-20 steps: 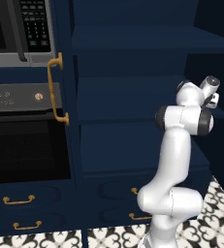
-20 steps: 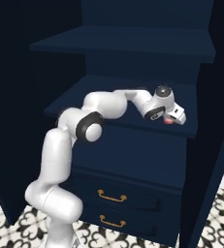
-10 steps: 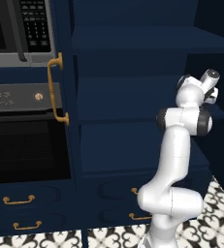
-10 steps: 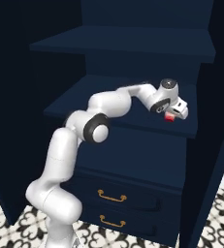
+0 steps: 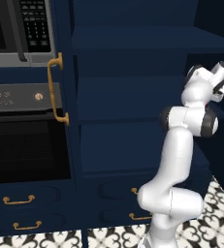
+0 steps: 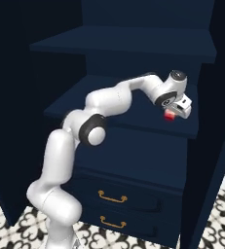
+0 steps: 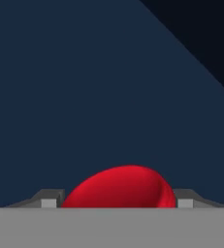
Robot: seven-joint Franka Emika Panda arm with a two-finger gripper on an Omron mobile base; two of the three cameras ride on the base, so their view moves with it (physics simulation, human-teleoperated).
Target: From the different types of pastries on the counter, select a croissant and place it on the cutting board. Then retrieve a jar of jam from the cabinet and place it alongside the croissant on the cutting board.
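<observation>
**Jam jar held inside the cabinet**

My hand (image 6: 175, 115) is clamped on the red-lidded jam jar (image 7: 119, 188), just above the dark cabinet shelf (image 6: 133, 121). I judge it rigid, smooth, probably breakable; gripping the sides suits it.

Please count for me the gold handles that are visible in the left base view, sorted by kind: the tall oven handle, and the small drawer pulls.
Tall oven handle: 1
Small drawer pulls under the oven: 2
Small drawer pulls partly hidden behind the arm: 2
Total: 5
</observation>
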